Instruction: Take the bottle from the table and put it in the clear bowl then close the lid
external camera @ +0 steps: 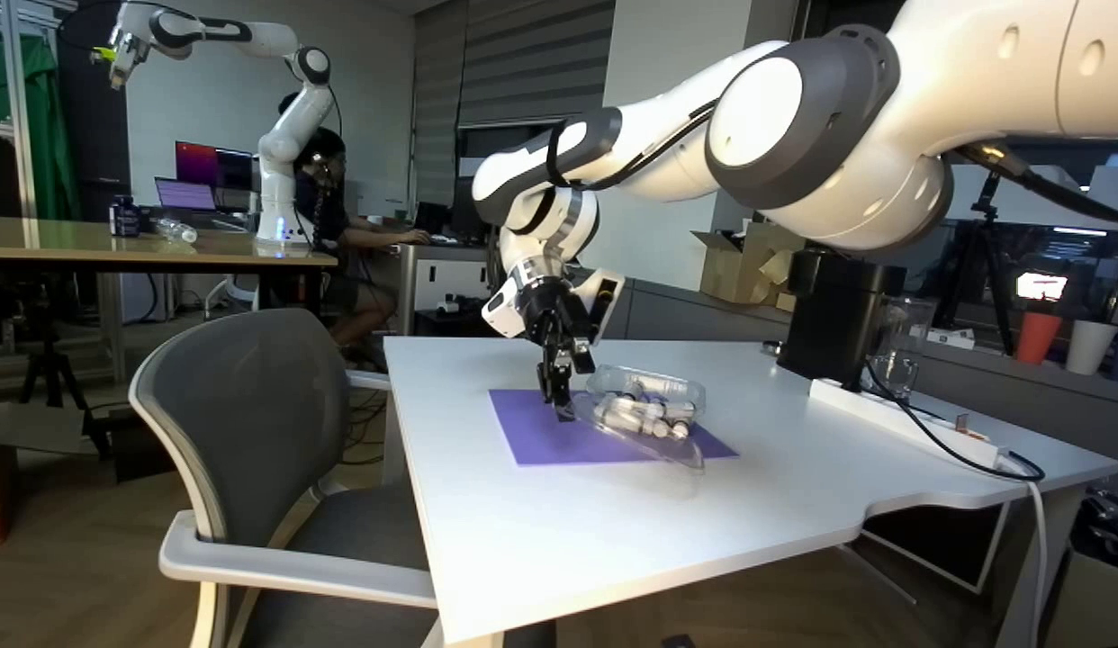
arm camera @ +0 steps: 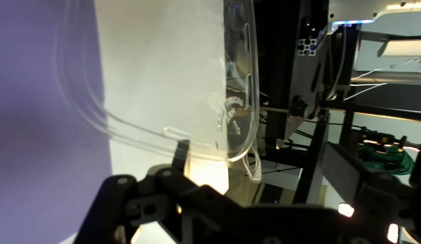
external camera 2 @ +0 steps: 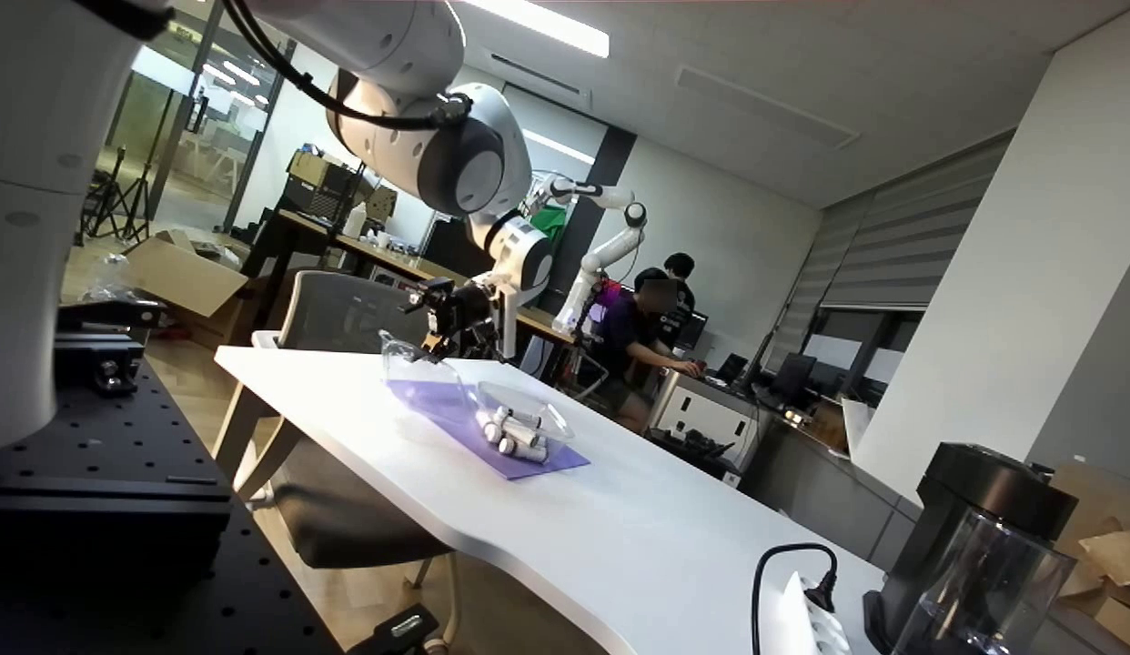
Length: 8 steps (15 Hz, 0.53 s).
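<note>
The clear bowl (external camera: 604, 378) sits on a purple mat on the white table (external camera: 757, 486); it also shows in an exterior view (external camera 2: 558, 424). Several small white bottles (external camera: 644, 417) lie heaped in it, also visible in an exterior view (external camera 2: 510, 435). I see such bottles only there. The clear lid (external camera 2: 410, 368) stands open and tilted at the bowl's side; it fills the upper left of the wrist view (arm camera: 163, 101). My gripper (arm camera: 261, 152) is open, its fingers wide apart, close to the lid's edge and tab. Whether the left finger touches the lid I cannot tell.
The purple mat (external camera: 532, 441) lies under the bowl. A grey chair (external camera: 253, 432) stands against the table's side. A black appliance (external camera: 833, 315) and a white power strip (external camera: 910, 423) with a black cable stand at the table's far end.
</note>
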Motion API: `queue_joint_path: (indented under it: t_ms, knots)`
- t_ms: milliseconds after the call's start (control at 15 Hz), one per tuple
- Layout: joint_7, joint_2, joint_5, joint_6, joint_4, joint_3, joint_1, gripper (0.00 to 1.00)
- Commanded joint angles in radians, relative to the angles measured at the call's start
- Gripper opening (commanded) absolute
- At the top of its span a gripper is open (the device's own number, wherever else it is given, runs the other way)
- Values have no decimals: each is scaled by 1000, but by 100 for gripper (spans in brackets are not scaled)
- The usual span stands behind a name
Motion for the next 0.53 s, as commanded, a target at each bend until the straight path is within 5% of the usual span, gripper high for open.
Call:
queue_joint_path:
  t_ms: [0, 467]
  knots:
    - [-30, -1, 39, -133, 31, 31, -39, 100]
    - [-48, -5, 78, -164, 63, 33, -66, 100]
